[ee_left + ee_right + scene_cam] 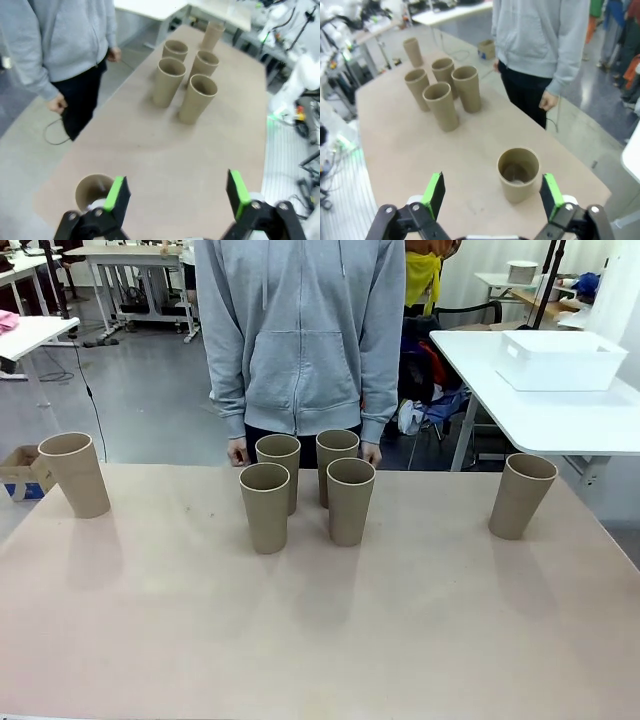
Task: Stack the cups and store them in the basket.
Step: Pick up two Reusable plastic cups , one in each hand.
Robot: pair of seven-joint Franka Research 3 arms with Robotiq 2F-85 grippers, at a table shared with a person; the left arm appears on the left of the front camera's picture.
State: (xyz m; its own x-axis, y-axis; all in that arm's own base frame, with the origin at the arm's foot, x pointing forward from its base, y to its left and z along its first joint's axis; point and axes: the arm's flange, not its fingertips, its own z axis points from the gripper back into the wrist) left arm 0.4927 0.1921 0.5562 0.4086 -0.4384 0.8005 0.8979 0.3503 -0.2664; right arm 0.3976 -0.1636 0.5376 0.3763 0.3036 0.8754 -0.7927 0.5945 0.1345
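Left wrist view gave us the left gripper (177, 192) with its two green-padded fingers standing wide apart and nothing between them, hanging above the tan table (165, 160). Just beyond its picture-left finger stood the left end cup (92, 190), upright near the table's corner, partly hidden by that finger, and the two did not touch. Farther along the table we saw the four middle cups (167, 82), upright and bunched closely in two pairs, and past them the right end cup (212, 35) standing alone near the far end. Through the right wrist view the right gripper (492, 194) was likewise spread wide and held nothing; the right end cup (518, 175) stood upright below and ahead of it, seen in the gap between the fingers and nearer the picture-right one, clear of both pads. From the front view we found the four middle cups (265, 507) at the table's middle toward the far edge, the end cups well apart from them on either side, none nested in another. A person (300, 340) in a grey hooded top stood at the far edge just behind the middle cups, hands (237, 452) hanging at the table's rim. The basket (560, 375), white, sat on a separate white side table (540, 425) beyond the right far corner, well apart from every cup.
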